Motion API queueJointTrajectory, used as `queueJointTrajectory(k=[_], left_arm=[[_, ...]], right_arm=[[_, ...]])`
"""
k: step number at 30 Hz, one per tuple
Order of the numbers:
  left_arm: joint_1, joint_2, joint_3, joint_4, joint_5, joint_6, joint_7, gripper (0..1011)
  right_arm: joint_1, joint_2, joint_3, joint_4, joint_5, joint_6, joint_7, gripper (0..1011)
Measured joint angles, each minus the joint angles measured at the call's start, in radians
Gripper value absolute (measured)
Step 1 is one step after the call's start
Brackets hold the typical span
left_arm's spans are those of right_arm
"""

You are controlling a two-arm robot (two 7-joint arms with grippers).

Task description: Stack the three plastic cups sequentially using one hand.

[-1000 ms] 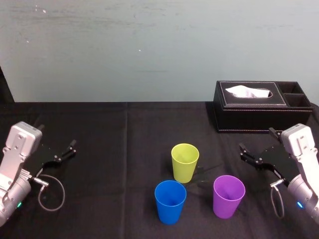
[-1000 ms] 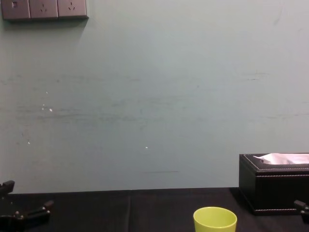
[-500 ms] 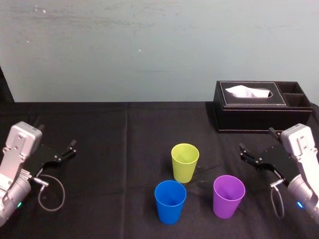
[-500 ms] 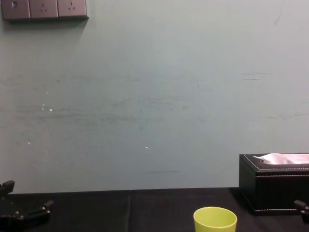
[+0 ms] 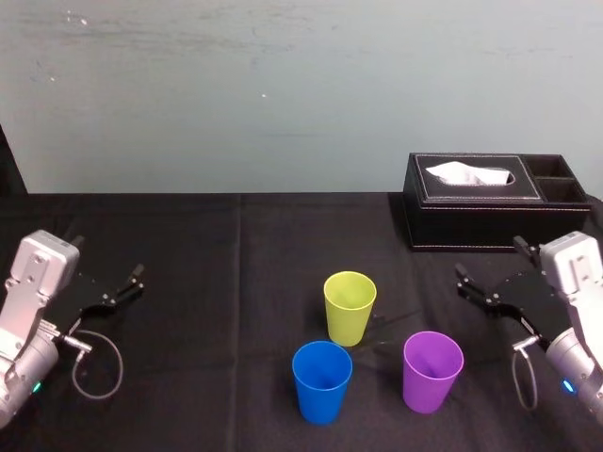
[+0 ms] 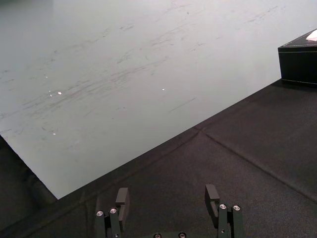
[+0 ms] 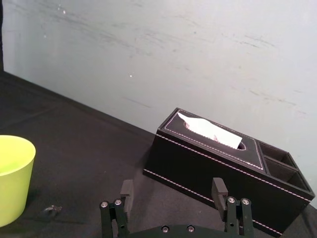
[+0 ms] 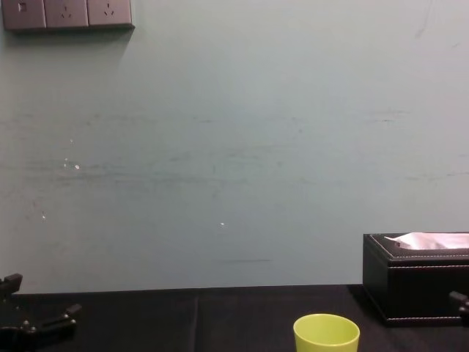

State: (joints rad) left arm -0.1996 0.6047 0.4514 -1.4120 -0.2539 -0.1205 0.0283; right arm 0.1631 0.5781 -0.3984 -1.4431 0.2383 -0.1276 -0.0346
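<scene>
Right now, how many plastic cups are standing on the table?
3. The lime-green cup stands farthest back, near the middle; the blue cup is in front, slightly left; the purple cup is front right. All upright and apart; none seems hidden.

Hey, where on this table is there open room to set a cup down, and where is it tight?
Bare black cloth lies between the left gripper and the lime-green cup, and behind the cups up to the tissue box. It is crowded where the lime-green, blue cup and purple cup cluster, near the right gripper.
</scene>
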Motion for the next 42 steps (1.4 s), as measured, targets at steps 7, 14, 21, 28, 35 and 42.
queueJointTrajectory(k=[7,14,21,28,35,42], left_arm=[[0.0,0.0,0.0,0.0,0.0,0.0,0.0,1000],[0.0,0.0,0.0,0.0,0.0,0.0,0.0,1000],[0.0,0.0,0.0,0.0,0.0,0.0,0.0,1000],[0.0,0.0,0.0,0.0,0.0,0.0,0.0,1000],[0.0,0.0,0.0,0.0,0.0,0.0,0.0,1000],[0.0,0.0,0.0,0.0,0.0,0.0,0.0,1000]], right_arm=[[-0.045,0.018,0.048,-0.089,0.047,0.043,0.026,1004],[-0.134,0.062,0.122,-0.239,0.116,0.144,0.04,1004],[-0.267,0.107,0.205,-0.373,0.19,0.252,0.047,1004],[-0.399,0.131,0.282,-0.471,0.279,0.349,0.072,1004],[-0.482,0.142,0.305,-0.53,0.314,0.432,0.096,1004],[-0.493,0.129,0.265,-0.548,0.303,0.477,0.125,1004]])
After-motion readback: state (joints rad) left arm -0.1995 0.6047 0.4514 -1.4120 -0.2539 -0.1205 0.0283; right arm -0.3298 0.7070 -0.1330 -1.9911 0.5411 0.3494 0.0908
